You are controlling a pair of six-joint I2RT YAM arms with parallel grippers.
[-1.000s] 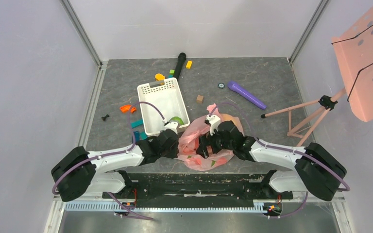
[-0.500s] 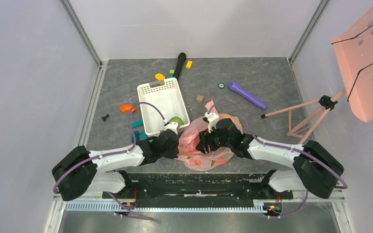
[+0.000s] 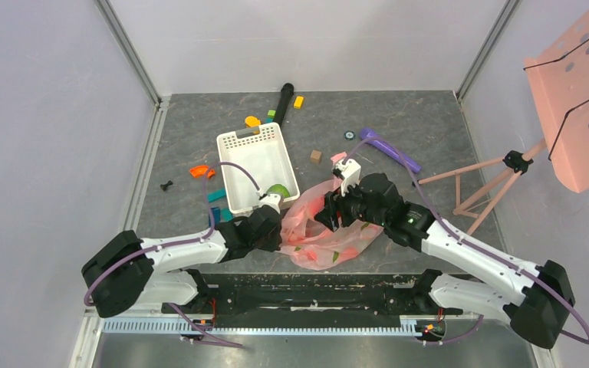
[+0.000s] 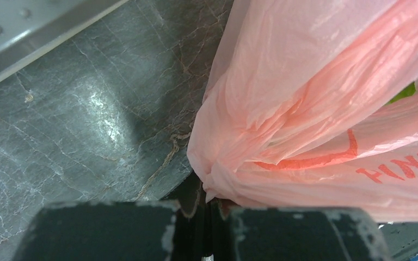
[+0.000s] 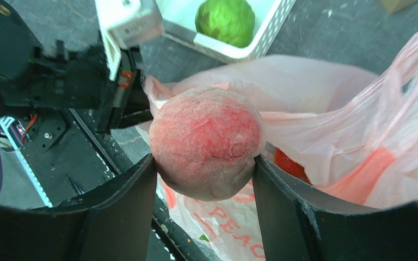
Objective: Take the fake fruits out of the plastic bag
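A translucent pink crinkly plastic bag lies slumped on the grey marbled tabletop close to the arm bases. Red and green shapes show dimly through its film. Just beside it at 11 o'clock sits a white perforated plastic basket, with a green toy apple in its near corner. A teal block and an orange curved piece lie at the basket's 8 and 9 o'clock. Farther out, a small brown cube is at the bag's 12 o'clock and a purple plastic cylinder at 1 o'clock. Beyond the basket lies a black cylindrical stick with a yellow block beside it. A pink perforated music stand fills the 2 o'clock corner.

Red print on the bag reads "PEAC" before a finger of the right end effector cuts it off.

The left end effector is closed tight, pinching a gathered fold at the bag's 9 o'clock edge. The right end effector hangs over the bag, its jaws part-spread and clamped on a pink-red round fuzzy toy peach. A red fruit lies inside the bag behind it.
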